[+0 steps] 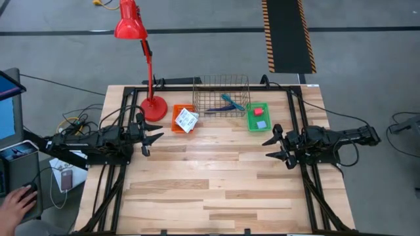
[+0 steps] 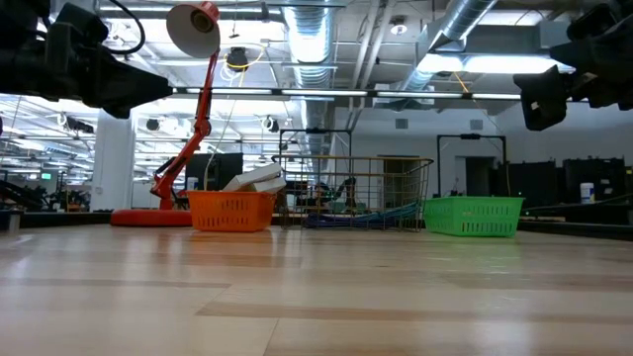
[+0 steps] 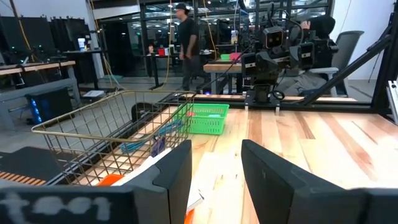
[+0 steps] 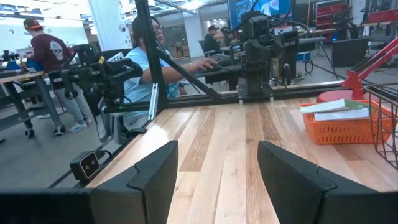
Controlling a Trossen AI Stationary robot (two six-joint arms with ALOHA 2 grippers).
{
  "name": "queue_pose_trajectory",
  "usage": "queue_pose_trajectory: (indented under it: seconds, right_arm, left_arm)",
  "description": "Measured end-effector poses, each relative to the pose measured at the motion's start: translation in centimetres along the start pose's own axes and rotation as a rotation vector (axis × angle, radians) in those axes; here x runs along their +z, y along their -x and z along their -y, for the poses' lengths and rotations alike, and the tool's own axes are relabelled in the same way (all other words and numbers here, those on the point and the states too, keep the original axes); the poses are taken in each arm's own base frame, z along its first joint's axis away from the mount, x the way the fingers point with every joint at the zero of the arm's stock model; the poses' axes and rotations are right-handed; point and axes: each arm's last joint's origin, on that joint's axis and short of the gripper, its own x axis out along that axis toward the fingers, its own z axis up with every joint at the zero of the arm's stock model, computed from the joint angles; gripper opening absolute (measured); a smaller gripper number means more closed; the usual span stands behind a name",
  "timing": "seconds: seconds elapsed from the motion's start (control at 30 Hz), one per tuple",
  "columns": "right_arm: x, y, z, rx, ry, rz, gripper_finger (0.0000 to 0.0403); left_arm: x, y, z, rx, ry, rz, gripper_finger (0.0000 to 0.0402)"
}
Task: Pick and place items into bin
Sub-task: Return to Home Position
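A wire basket (image 1: 221, 94) at the table's far edge holds a dark blue bundle (image 1: 214, 110) and a teal bundle of cord. White packets (image 1: 187, 120) lie in the orange bin (image 1: 175, 118), sticking up over its rim (image 2: 252, 181). The red block (image 1: 259, 112) lies in the green bin (image 1: 258, 117). My left gripper (image 1: 155, 139) hovers open near the left edge, just near of the orange bin. My right gripper (image 1: 274, 147) hovers open near the right edge, near of the green bin. Both are empty.
A red desk lamp (image 1: 146, 62) stands at the far left corner, its base (image 1: 154, 108) beside the orange bin. Bare wood (image 1: 216, 183) spreads across the middle and near side of the table. A person's hand (image 1: 16, 203) rests beyond the left edge.
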Motion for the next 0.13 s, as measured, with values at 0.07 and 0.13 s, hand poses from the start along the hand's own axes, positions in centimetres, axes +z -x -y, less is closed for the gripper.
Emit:
queue_pose_trajectory:
  seconds: [0.07,0.13]
  right_arm:
    - [0.00,0.00,0.00,0.000,0.000,0.000,0.0214]
    - [0.00,0.00,0.00,0.000,0.000,0.000,0.0214]
  left_arm:
    - [0.00,0.00,0.00,0.000,0.004,0.000,0.0130]
    - [0.00,0.00,0.00,0.000,-0.001,0.000,0.0130]
